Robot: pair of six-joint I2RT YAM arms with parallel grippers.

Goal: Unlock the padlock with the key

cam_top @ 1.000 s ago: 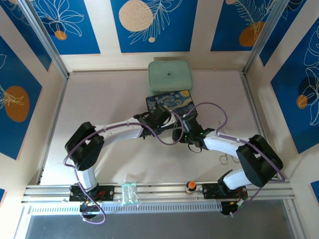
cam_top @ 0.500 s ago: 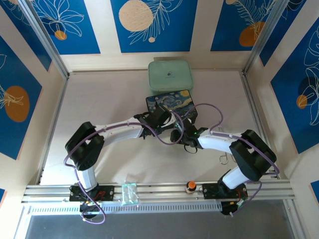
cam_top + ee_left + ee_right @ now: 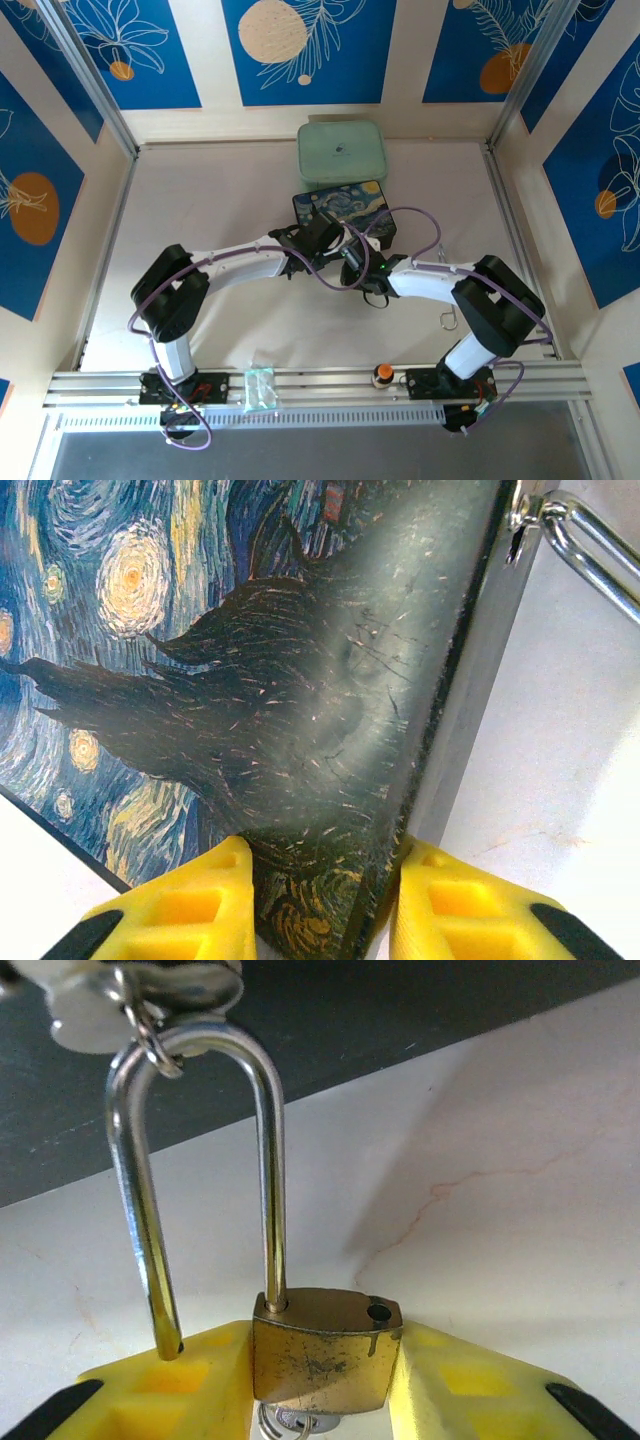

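Brass sits squarely between the 2 yellow fingers of my right gripper point(image 3: 325, 1358), which is closed on the padlock point(image 3: 328, 1375), 1 finger against each side of the body. I have my left gripper point(image 3: 325, 880) closed on the painted box point(image 3: 260, 710), the fingers either side of its corner at 6 o'clock in that wrist view.

The box's dark side runs across the right wrist view from 9 through 12 to 1 o'clock, beyond the padlock. Pale tabletop point(image 3: 230, 335) opens out at 2 to 4 o'clock of the body there. From above, my 2 grippers are close together just off the box's near edge, leaving little room between them; the green case point(image 3: 340, 155) lies at 12 o'clock, past the box.

In the right wrist view, the padlock's holed end faces 12 o'clock, and its shackle point(image 3: 273, 1160) stretches long toward 11, through a small chain link point(image 3: 150, 1035). Only 1 leg enters the body; the other hangs free, its tip at 9 o'clock over a finger (I can't tell whether they touch). The empty hole point(image 3: 378, 1312) is at 1 o'clock on the body. Small silver rings point(image 3: 285, 1424) show at 6 o'clock below it, but I can't make out the key itself.
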